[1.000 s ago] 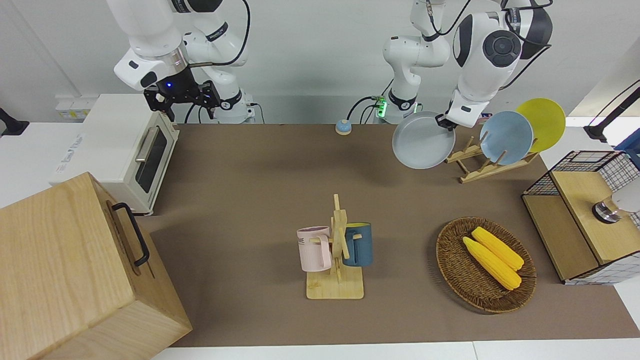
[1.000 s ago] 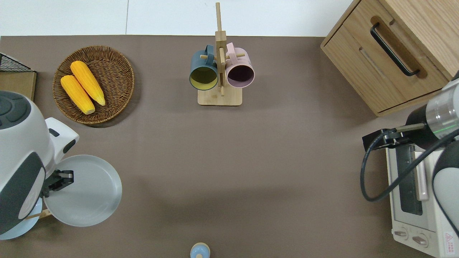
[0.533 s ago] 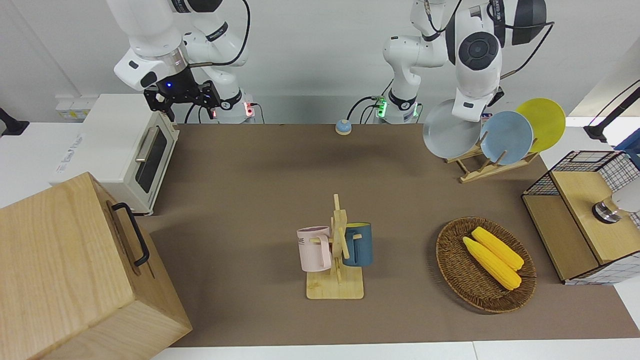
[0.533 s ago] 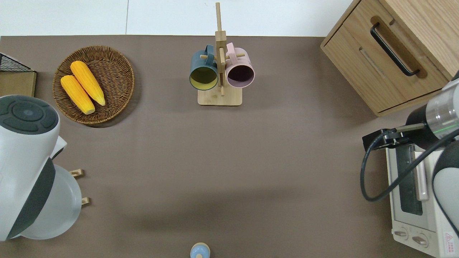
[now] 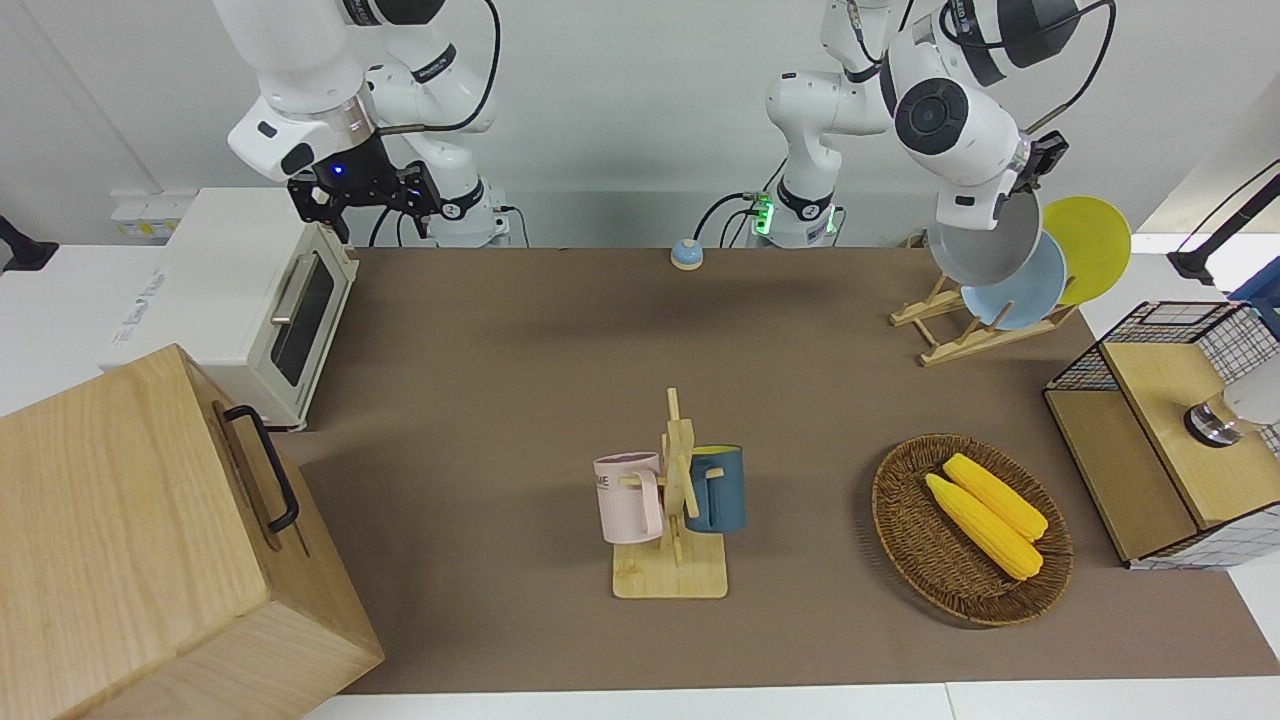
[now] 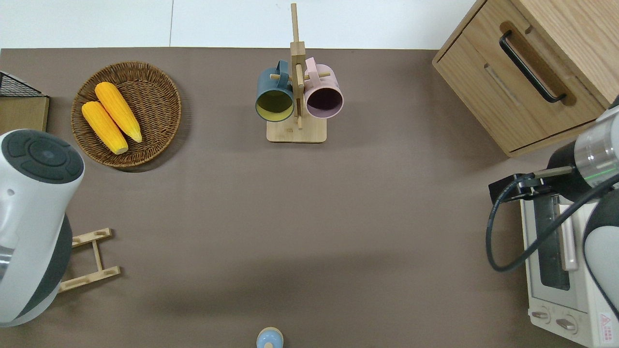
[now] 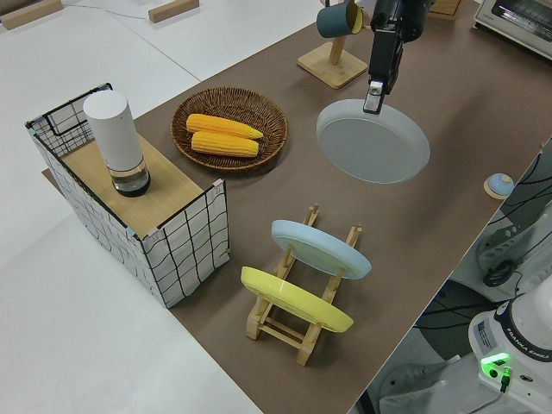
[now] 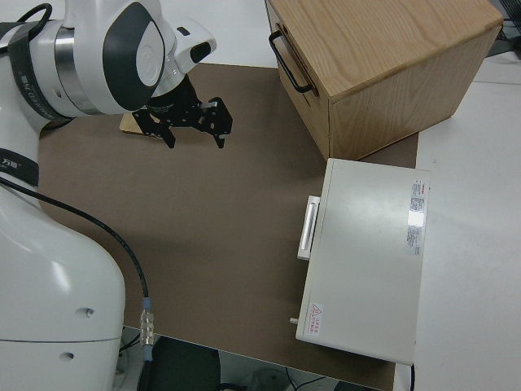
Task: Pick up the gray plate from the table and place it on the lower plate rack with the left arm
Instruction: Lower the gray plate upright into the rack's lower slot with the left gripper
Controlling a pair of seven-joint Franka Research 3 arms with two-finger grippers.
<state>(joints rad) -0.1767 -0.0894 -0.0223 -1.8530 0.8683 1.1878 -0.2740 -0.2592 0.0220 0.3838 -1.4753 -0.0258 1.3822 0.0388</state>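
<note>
Two plates already fill the light-wood peg rack (image 7: 306, 297), so the left gripper (image 7: 373, 93), pinching the round pale gray plate (image 7: 374, 142) by its rim, carries it tilted above the rack's free lower slots; the right arm is parked.

Corn (image 5: 985, 513) in basket (image 5: 910, 560); mugs (image 5: 715, 489) on stand (image 5: 668, 578).

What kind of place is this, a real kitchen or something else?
Probably a robotics lab set up as a mock kitchen: two robot arms stand at a table that carries a toaster oven, a plate rack and a mug stand.
</note>
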